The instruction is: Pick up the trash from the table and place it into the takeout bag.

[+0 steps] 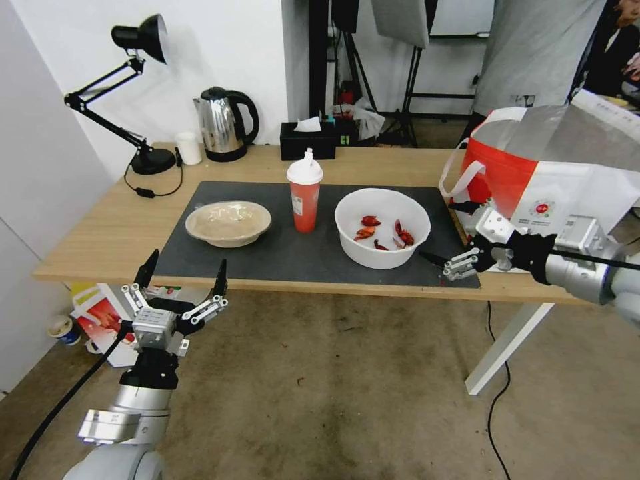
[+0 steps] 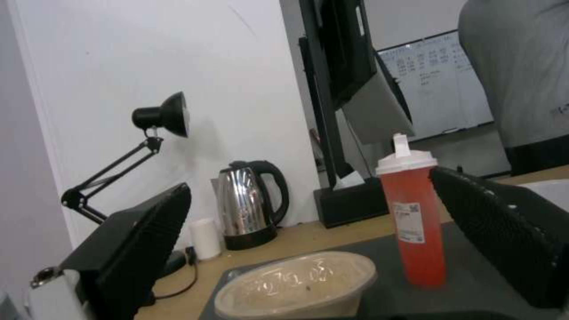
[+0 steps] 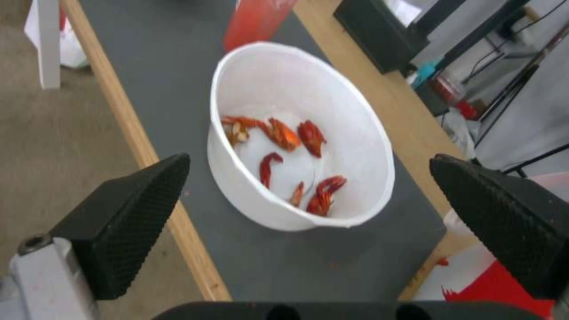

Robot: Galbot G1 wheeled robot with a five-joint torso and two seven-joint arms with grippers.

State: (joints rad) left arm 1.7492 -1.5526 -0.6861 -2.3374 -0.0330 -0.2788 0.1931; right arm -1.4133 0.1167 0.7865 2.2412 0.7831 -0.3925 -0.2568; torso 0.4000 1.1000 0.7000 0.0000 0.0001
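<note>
Head view first: nearest to me, my left gripper [image 1: 183,273] hangs above and in front of the table's [image 1: 100,233] near edge, fingers spread wide and pointing up toward the shallow beige bowl [image 1: 228,223], touching nothing. My right gripper [image 1: 447,233] sits at the right end of the dark grey mat [image 1: 280,257], its two fingers parted to either side — just beside the deep white bowl [image 1: 382,227] and not touching it. From the right wrist I see that bowl [image 3: 299,133] framed between the two black pads [image 3: 130,218], red crayfish shells [image 3: 278,155] scattered on its bottom, the bowl standing on the mat near the wooden edge. On the mat, the beige bowl lies to the left, the red cup [image 1: 305,193] with its white lid stands upright in the middle, and the white bowl is to the right, all three apart from one another. From the left wrist, the beige bowl [image 2: 296,284] and the red cup [image 2: 415,222] show between open fingers [image 2: 136,249]. The takeout bag [image 1: 533,173] stands at the table's right end, just beyond my right gripper. Farther back by the wall stand a steel kettle [image 1: 223,123], a small white cup [image 1: 189,147], a black desk lamp [image 1: 127,87] and a black tissue box [image 1: 308,139].
</note>
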